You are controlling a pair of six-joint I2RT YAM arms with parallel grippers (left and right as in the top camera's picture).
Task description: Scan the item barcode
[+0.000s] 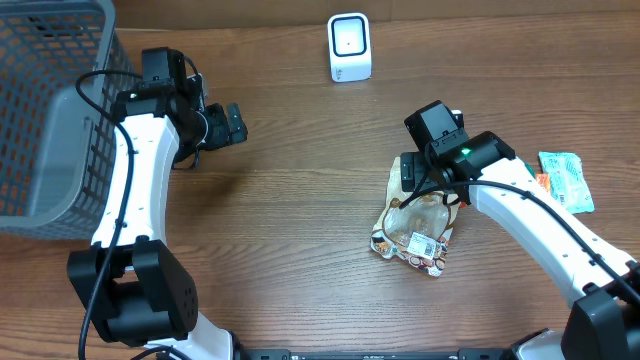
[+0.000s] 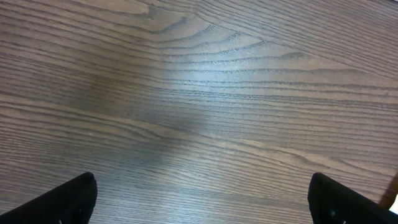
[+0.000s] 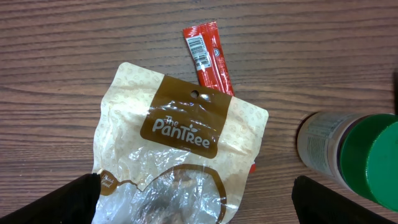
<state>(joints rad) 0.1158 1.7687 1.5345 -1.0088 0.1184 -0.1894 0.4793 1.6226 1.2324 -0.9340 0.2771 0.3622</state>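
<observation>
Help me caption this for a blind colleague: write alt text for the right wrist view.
A cream-and-brown plastic snack pouch labelled PanTree lies on a brown wooden table, covering part of a red barcoded sachet. A green-lidded bottle is at right; the open right end effector hovers empty above.

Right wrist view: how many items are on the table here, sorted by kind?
snack pouch: 1
red stick sachet: 1
green-capped bottle: 1
Total: 3
</observation>
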